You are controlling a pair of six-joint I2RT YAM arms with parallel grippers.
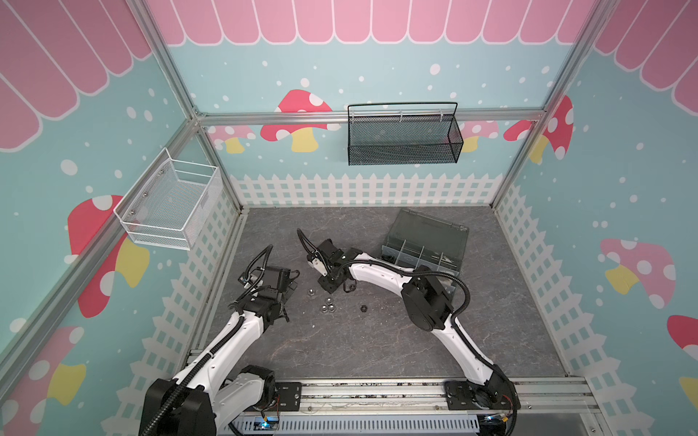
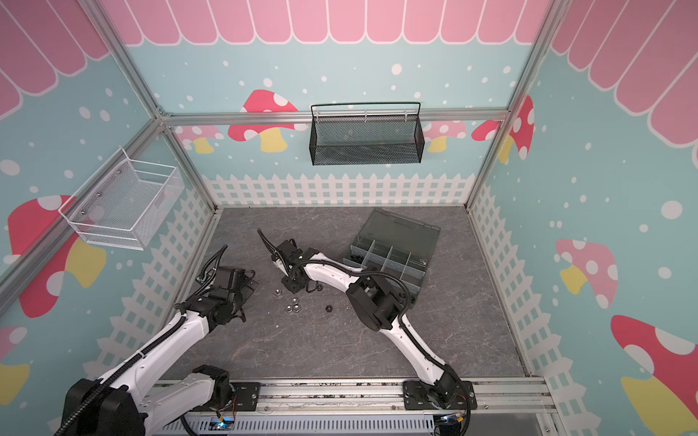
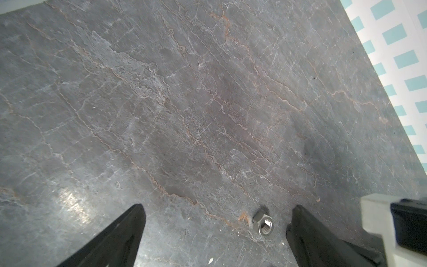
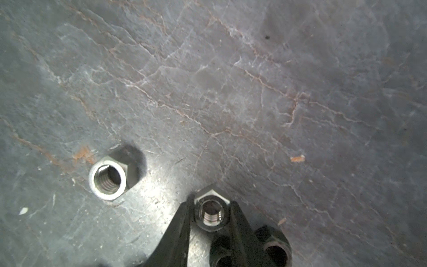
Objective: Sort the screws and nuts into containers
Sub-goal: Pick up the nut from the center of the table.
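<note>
**Right pincer clamps a nut while the left waits wide open**

Nearest the arm bases on your grey stone-look table (image 1: 340, 351), three silver nuts (image 1: 327, 306) sit bunched together. A lone black nut (image 1: 363, 307) lies a little to their right. Just beyond them your right pincer (image 4: 210, 203) points down at the table. Its two dark fingers (image 4: 182, 222) press against opposite sides of a shiny nut (image 4: 211, 213), hole facing the wrist camera. You cannot tell whether that nut has left the surface. A second black nut (image 4: 275, 247) lies just beside one finger.

Level with it, your left pincer (image 3: 218, 207) hangs low over the table, spread wide and holding nothing. A loose nut (image 3: 263, 224) lies flat beside a rust-coloured fleck. In the left wrist view it shows between the spread fingers, nearer one than the other.

Farther back and to the right stands the dark see-through box (image 1: 411, 258), its lid (image 1: 430, 230) tilted open away from you. Your right arm's elbow hides part of it. Small dark pieces (image 1: 389, 257) lie in the end cell closest to the pincers, too small to name.

Farthest off, a white wire basket (image 1: 170, 204) hangs on the left wall and a black mesh basket (image 1: 404, 137) on the back wall
</note>
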